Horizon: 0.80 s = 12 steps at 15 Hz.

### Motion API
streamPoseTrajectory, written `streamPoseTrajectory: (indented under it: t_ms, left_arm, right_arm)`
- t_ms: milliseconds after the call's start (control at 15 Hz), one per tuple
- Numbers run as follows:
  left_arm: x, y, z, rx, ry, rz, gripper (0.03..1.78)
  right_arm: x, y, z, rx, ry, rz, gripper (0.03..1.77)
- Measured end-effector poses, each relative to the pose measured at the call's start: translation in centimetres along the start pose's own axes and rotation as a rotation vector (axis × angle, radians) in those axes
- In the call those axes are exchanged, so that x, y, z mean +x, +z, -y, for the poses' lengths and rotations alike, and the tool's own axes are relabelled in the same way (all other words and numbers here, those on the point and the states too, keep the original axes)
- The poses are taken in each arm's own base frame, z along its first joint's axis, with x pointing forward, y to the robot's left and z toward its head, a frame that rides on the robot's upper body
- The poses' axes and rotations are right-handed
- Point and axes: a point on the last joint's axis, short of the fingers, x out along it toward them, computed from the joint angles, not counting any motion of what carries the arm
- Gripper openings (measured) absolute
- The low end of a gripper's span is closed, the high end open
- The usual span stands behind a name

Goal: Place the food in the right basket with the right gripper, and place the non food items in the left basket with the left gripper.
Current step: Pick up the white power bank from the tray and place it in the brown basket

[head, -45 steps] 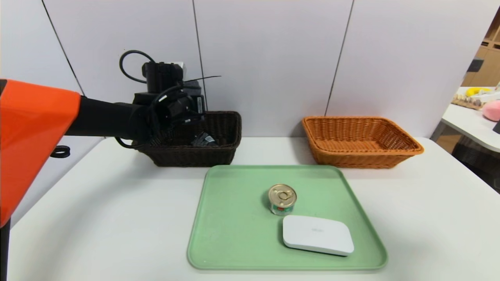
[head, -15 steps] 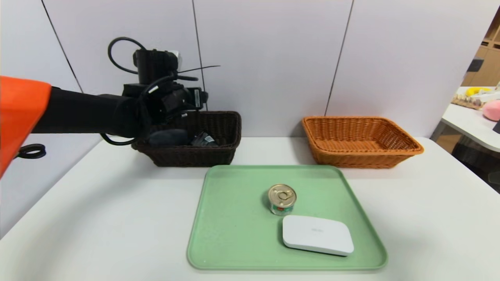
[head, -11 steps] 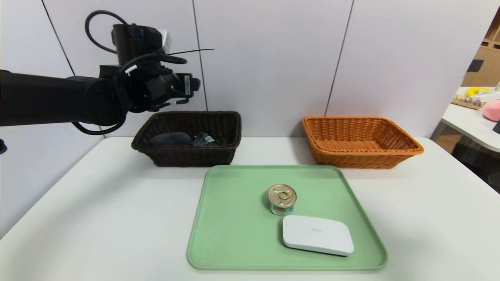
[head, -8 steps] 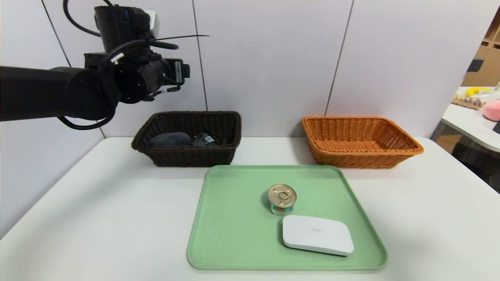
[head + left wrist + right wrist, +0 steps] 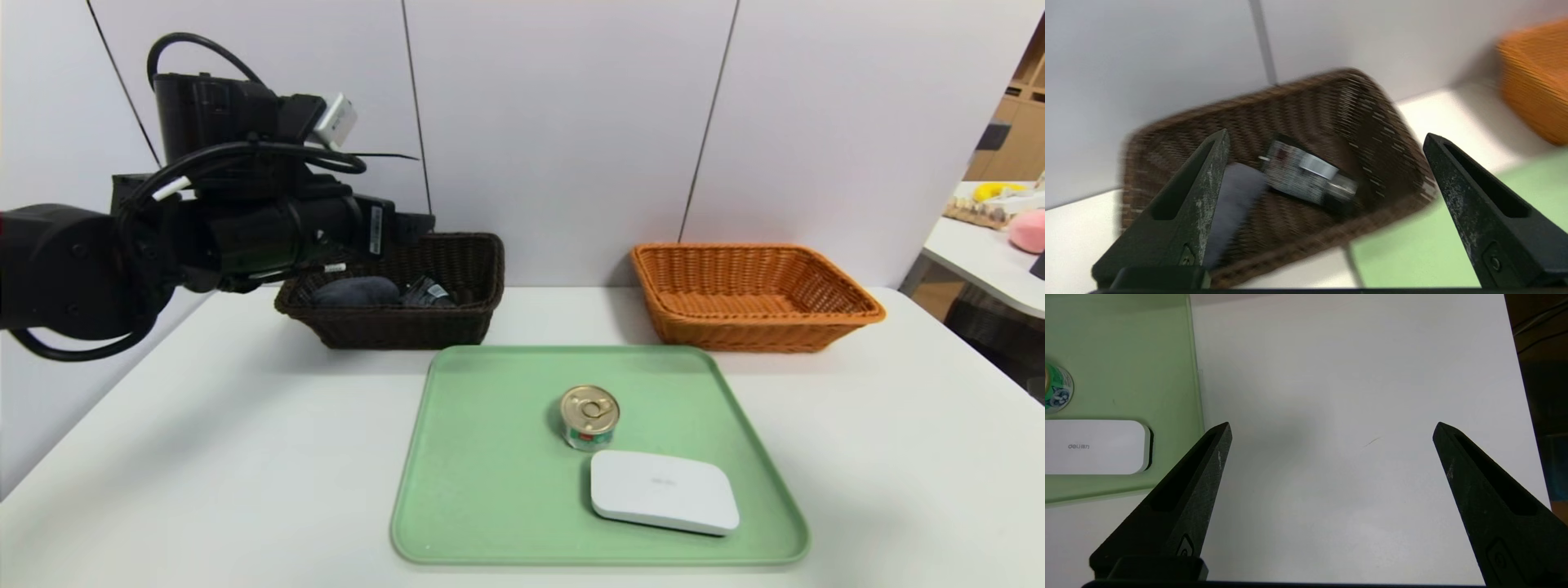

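Two non-food items, a rolled grey cloth [image 5: 355, 291] and a black tube [image 5: 426, 291], lay in the dark woven basket [image 5: 392, 327], the left gripper [image 5: 1327, 139] having pulled back, fingers spread wide and empty. Beside that basket, on the smooth green tray [image 5: 490, 490], the flat rounded white box [image 5: 663, 492] and small round tin [image 5: 589, 417] remained; the orange wicker basket [image 5: 755, 322] stood empty, and the right gripper [image 5: 1331, 428] hung wide apart near the tray.

Head view: high and set back, facing forward and down over the whole tabletop [image 5: 204, 457] to its far edge.
Left wrist view: close, looking between the left hand [image 5: 1325, 141] at the dark basket [image 5: 1372, 122] by the far edge.
Right wrist view: close, looking down past the right hand [image 5: 1331, 428] at the tabletop's right side.
Shared: the green tray [image 5: 490, 490] appears in all three.
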Motion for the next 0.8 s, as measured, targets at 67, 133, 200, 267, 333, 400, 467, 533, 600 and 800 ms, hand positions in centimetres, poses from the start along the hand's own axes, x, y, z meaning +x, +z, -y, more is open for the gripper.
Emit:
streamPoseTrajectory:
  t_ms: [67, 133, 200, 267, 333, 400, 467, 533, 600, 800]
  left_arm:
    - [-0.8, -0.6, 0.5, -0.006, -0.075, -0.016, 1.67]
    - [-1.6, -1.1, 0.9, -0.009, -0.145, -0.030, 1.67]
    - [-2.2, -1.7, 1.2, -0.012, -0.201, -0.044, 1.68]
    - [-2.8, -2.5, 1.6, -0.016, -0.272, -0.065, 1.68]
    - [-3.2, -3.1, 2.0, -0.019, -0.338, -0.082, 1.68]
    - [-3.5, -3.6, 2.4, -0.018, -0.389, -0.088, 1.69]
    - [-3.7, -4.0, 2.6, -0.014, -0.416, -0.084, 1.69]
    - [-3.8, -4.4, 2.9, -0.007, -0.429, -0.071, 1.69]
    - [-3.8, -5.0, 3.3, 0.005, -0.442, -0.061, 1.69]
    - [-3.1, -7.4, 4.5, 0.070, -0.484, -0.039, 1.69]
  right_arm:
    - [0.0, -0.1, 0.0, 0.000, 0.000, 0.000, 1.70]
    - [-0.1, -0.1, 0.0, -0.001, 0.000, 0.000, 1.70]
    - [-0.1, -0.2, 0.0, -0.001, 0.001, 0.001, 1.70]
    - [-0.1, -0.2, 0.0, -0.001, 0.001, 0.002, 1.70]
    - [-0.2, -0.2, 0.0, -0.001, 0.001, 0.005, 1.70]
    - [-0.2, -0.3, 0.0, -0.001, 0.001, 0.004, 1.70]
    - [-0.3, -0.4, 0.0, -0.001, 0.000, 0.004, 1.70]
    - [-0.3, -0.5, 0.0, -0.001, -0.001, 0.003, 1.70]
    - [-0.3, -0.6, 0.0, -0.001, -0.001, 0.004, 1.70]
    - [-0.4, -0.7, 0.1, 0.000, -0.001, 0.006, 1.70]
